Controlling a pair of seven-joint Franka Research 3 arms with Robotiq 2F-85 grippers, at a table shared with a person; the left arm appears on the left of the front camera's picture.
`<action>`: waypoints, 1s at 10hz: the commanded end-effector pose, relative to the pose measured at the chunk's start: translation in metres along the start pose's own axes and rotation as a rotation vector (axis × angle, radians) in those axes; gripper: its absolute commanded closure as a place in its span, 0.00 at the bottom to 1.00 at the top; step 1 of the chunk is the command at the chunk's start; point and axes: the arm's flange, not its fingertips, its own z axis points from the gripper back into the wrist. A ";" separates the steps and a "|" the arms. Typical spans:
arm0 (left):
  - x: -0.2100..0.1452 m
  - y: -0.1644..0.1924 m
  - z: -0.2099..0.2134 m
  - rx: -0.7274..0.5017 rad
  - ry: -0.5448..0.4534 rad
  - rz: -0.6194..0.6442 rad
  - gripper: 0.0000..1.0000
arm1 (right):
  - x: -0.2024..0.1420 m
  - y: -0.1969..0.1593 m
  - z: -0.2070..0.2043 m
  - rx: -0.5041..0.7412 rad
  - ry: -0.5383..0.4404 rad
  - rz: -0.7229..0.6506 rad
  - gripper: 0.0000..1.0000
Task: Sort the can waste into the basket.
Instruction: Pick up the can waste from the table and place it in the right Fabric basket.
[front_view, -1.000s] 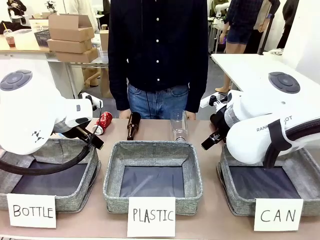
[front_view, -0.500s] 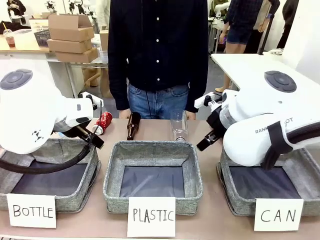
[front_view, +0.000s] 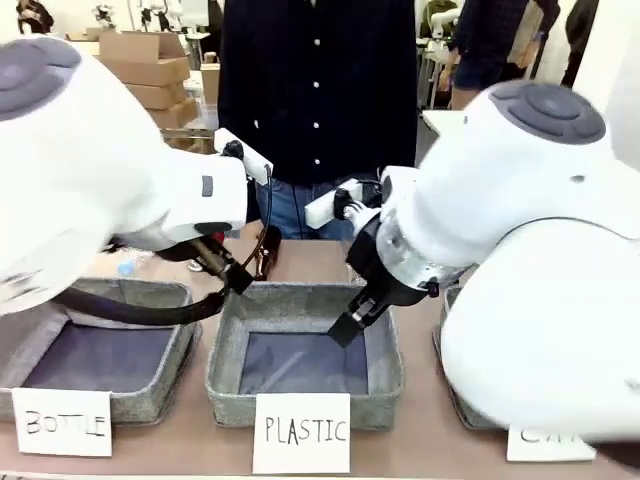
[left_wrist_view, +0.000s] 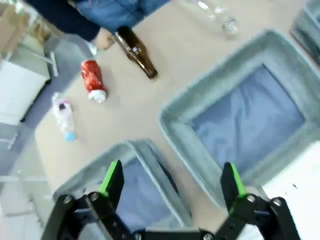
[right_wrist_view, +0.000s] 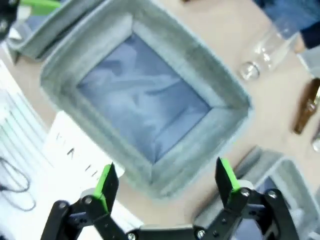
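**Front:** both arms hang over the middle of the tan table (front_view: 310, 258), and both are blurred.
- The left gripper (front_view: 225, 272) is at the far-left rim of the middle grey fabric bin carded "PLASTIC" (front_view: 305, 300).
- The right gripper (front_view: 352, 322) is over that bin's right side.
- I can't tell the jaw spacing from this angle.
- The square grey woven-fabric basket (front_view: 452, 390) sits at the right, mostly behind the right arm. Its white card (front_view: 540, 440) is half hidden and blurred.
- A like grey bin carded "BOTTLE" (front_view: 150, 295) is at the left.
- A brown glass bottle (front_view: 266, 250) lies beyond the middle bin, in front of a person in a dark shirt (front_view: 315, 80).

**Left wrist:** the left gripper (left_wrist_view: 172, 182) has its jaws spread wide, with nothing between the green pads (left_wrist_view: 112, 177).
- Below it is the gap between the BOTTLE bin (left_wrist_view: 145, 155) and the PLASTIC bin (left_wrist_view: 175, 130).
- The red metal drink can (left_wrist_view: 92, 79) lies on its side on bare table with its silver end toward the bins.
- It sits between a small clear plastic bottle with a blue cap (left_wrist_view: 63, 114) and the brown glass bottle (left_wrist_view: 135, 50). It touches neither and is outside every bin.
- The person's hand (left_wrist_view: 102, 39) is at the bottle's base.

**Right wrist:** the right gripper (right_wrist_view: 165, 182) has its jaws wide and holds nothing.
- It hangs over a corner of the PLASTIC bin (right_wrist_view: 210, 125).
- A corner of the basket (right_wrist_view: 272, 162) shows just beside that, at lower right.
- A large clear plastic bottle (right_wrist_view: 265, 50) and the brown bottle (right_wrist_view: 306, 107) lie on the table beyond.
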 end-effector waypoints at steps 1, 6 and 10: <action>0.005 0.032 -0.036 -0.026 -0.011 0.044 0.00 | 0.009 -0.026 -0.021 0.040 -0.022 -0.007 0.00; 0.005 0.032 -0.036 -0.026 -0.011 0.044 0.00 | 0.009 -0.026 -0.021 0.040 -0.022 -0.007 0.00; 0.007 0.057 0.002 -0.249 -0.123 0.160 0.00 | 0.003 -0.042 0.013 0.095 -0.065 -0.166 0.00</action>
